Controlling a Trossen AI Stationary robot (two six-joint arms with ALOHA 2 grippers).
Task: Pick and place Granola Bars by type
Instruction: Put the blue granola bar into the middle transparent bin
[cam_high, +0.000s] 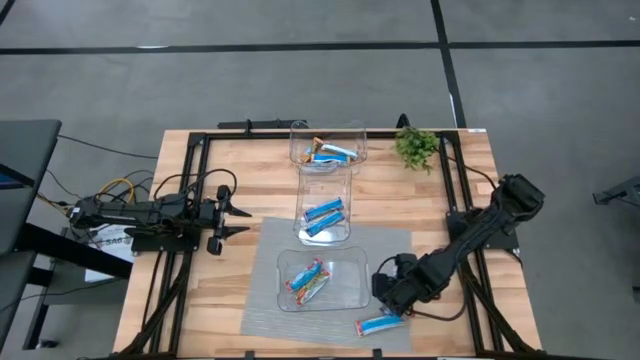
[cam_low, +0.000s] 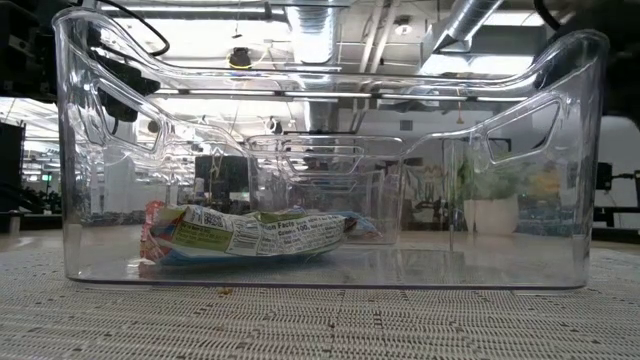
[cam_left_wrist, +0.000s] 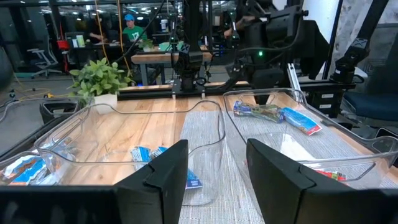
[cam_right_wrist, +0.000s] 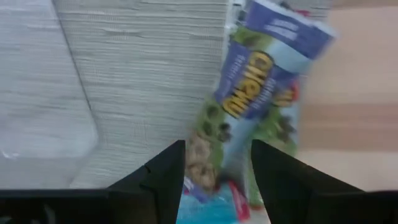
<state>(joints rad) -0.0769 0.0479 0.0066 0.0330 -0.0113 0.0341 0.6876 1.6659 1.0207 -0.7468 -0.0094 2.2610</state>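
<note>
The right claw (cam_high: 392, 305) hangs low over the near right part of the worktop (cam_high: 470, 195), just off the right end of the nearest bin (cam_high: 352, 290), and its two dark fingers (cam_right_wrist: 163, 180) stand apart, astride a purple-blue and green granola bar (cam_right_wrist: 261, 93) without visibly pinching it. That bar (cam_high: 381, 324) lies on other bars at the edge of the grey woven mat (cam_high: 262, 275), close to the worktop's front edge. The nearest clear bin sits on the mat and holds multicoloured bars (cam_high: 307, 279), seen from table height as a wrapper lying on the bin floor (cam_low: 245, 237). Behind it a second clear bin (cam_high: 303, 190) holds two blue-and-white bars (cam_high: 324, 216), and a third bin (cam_high: 356, 130) at the far edge holds more blue bars (cam_high: 333, 154) with another wrapper I cannot make out. A small green plant (cam_high: 416, 146) stands to the right of that far bin. The left claw (cam_high: 232, 209) rests well apart at the worktop's left edge, its fingers (cam_left_wrist: 165, 177) spread and holding nothing, pointing across toward the bins. Beyond the worktop a person (cam_left_wrist: 129, 28) in a green top sits at a desk.
</note>
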